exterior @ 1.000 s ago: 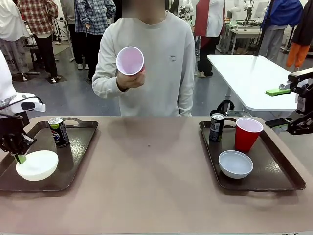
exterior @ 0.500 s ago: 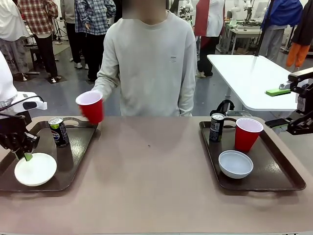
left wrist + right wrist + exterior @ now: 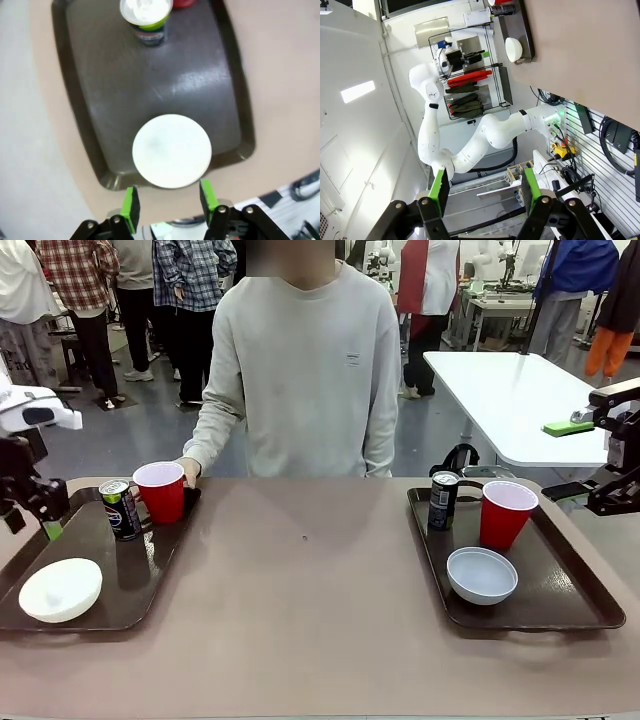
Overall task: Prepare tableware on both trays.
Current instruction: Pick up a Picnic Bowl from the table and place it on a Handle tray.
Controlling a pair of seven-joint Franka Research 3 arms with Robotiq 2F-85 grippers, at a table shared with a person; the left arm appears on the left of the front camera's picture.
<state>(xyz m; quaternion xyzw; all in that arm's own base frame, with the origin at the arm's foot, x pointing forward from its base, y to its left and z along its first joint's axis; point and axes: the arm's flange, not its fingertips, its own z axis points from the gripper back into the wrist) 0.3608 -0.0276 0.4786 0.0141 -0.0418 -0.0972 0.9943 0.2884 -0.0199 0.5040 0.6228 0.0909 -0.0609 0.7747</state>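
On the left tray (image 3: 150, 575) a white bowl (image 3: 60, 588) lies at the near end. A dark can (image 3: 120, 508) and a red cup (image 3: 160, 492) stand at its far end, and a person's hand (image 3: 188, 472) rests on the cup. My left gripper (image 3: 45, 525) hovers open above the tray's left rim. In the left wrist view the bowl (image 3: 171, 151) sits free just beyond my open left gripper (image 3: 169, 202), with the can (image 3: 146, 17) farther off. The right tray (image 3: 560, 610) holds a can (image 3: 443, 500), a red cup (image 3: 505, 513) and a bowl (image 3: 482, 574). My right gripper (image 3: 566, 460) hangs open beyond that tray's far right corner, pointing left; nothing sits in it in its own view either (image 3: 484, 187).
The person stands at the far side, left of centre, with an arm reaching to the left tray. The bare tabletop (image 3: 310, 580) lies between the two trays. A white table (image 3: 500, 390) stands behind on the right.
My left gripper let go of the bowl, opened and rose away from it. The bowl settled flat on the left tray. The person lowered a red cup onto that tray beside the can.
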